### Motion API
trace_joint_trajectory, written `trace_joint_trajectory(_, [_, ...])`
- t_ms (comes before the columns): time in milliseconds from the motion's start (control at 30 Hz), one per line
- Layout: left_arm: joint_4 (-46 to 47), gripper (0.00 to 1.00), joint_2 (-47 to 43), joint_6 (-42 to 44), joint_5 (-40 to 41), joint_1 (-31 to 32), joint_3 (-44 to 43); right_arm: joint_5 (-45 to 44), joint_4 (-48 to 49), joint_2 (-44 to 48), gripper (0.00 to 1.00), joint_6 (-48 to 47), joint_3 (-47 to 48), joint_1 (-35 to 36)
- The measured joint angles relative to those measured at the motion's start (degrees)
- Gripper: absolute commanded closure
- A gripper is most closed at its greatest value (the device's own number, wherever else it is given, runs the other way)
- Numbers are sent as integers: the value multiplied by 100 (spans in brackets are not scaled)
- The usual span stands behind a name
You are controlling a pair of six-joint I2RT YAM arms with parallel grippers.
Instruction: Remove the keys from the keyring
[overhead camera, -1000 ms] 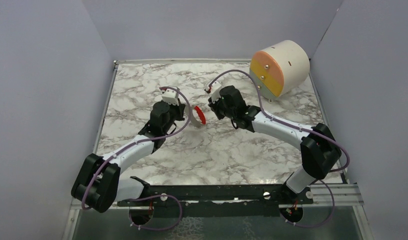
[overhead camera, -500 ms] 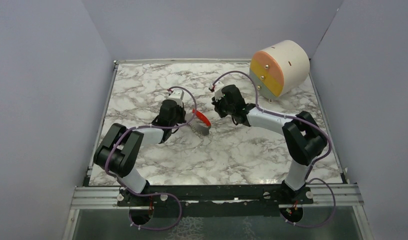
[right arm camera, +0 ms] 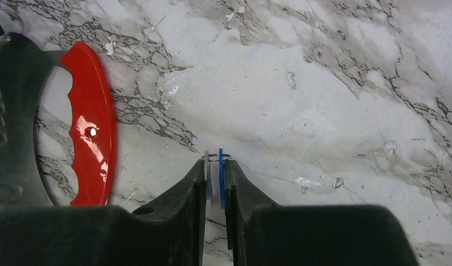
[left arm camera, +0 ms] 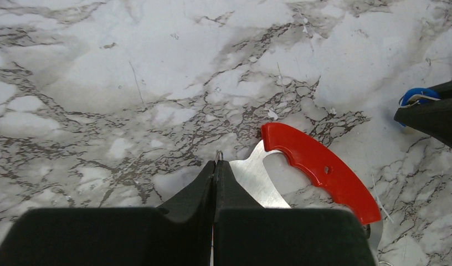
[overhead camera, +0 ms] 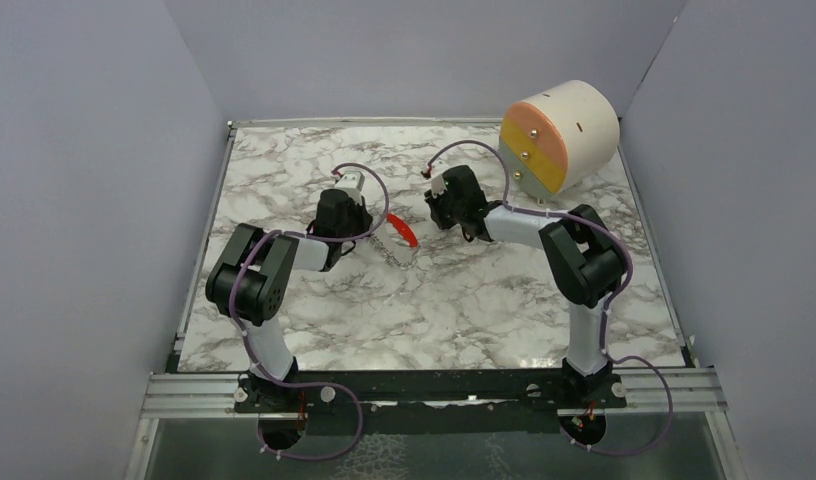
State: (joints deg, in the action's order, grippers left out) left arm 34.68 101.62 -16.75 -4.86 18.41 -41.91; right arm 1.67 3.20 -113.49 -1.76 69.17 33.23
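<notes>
Right pincer (right arm camera: 217, 164) around blue-headed key (right arm camera: 221, 188)

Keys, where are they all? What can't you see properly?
Silvery keys: top view, a tiny grey blur, too small to count.
Blue key: right wrist, edge-on between fingers of the right gripper, shape hidden.
Keyring: left wrist, lower end behind the left gripper and the frame edge.

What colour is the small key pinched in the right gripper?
Blue. The small key sits edge-on in the right gripper, clearest in the right wrist view.
</notes>
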Motion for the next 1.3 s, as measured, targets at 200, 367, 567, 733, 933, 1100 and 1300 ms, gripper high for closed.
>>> trace_joint_trajectory(200, [2, 96, 243, -120, -350, -35, -151, -2, 50, -90, 66, -2, 151, -9])
trace_joint_trajectory(367, [22, 95, 243, -188, -459, -35, -170, -4, 111, -90, 62, -11, 181, -13])
trace_joint_trajectory(567, [17, 95, -7, -199, -457, -35, -66, -7, 111, -20, 62, -13, 177, -35])
trace_joint_trajectory(733, [13, 91, -450, -201, -459, -35, 90, -9, 114, 452, 62, -17, 42, -35])
trace_joint_trajectory(933, [-4, 85, -903, -179, -455, -35, 122, -28, 133, 1622, 62, -70, -348, -35])
trace_joint_trajectory(1100, [-146, 79, -560, -199, -496, -35, -96, -39, 170, 2258, 62, -129, -385, -35])
trace_joint_trajectory(1300, [-365, 79, -192, -317, -568, -35, -61, -52, 199, 2507, 62, -155, -498, -35])
